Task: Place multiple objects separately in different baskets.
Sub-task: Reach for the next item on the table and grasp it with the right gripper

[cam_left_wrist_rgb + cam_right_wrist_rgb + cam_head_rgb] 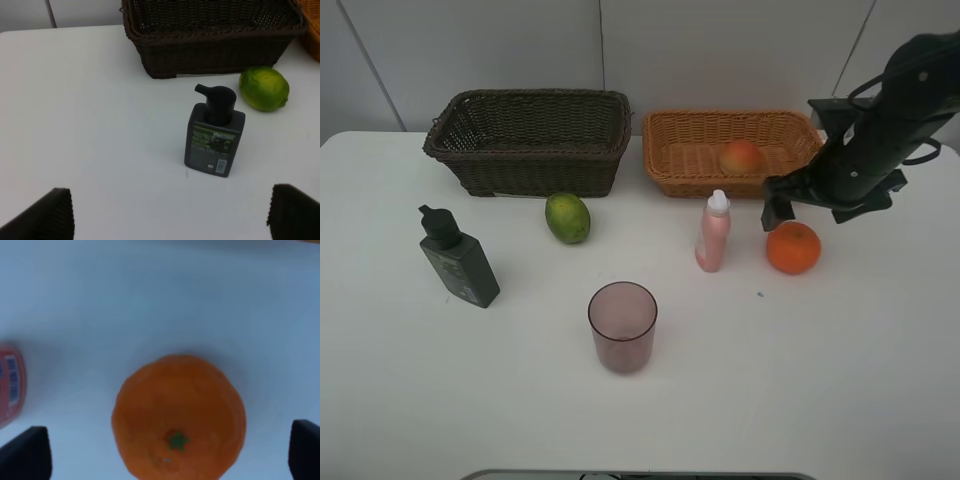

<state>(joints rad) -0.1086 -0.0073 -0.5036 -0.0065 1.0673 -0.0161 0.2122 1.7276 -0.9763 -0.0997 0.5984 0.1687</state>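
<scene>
Hovering over the orange on the table, our right gripper is spread wide; we judge a grasp is next, needing a straight descent and squeeze. Our left gripper is spread too. Beyond, the tan basket holds a peach-like fruit; the dark basket seems empty.

i see the peach lying in the tan basket. right gripper hangs close over the orange, near the pink bottle. lime sits before the dark basket; dark bottle and cup stand well apart.
</scene>
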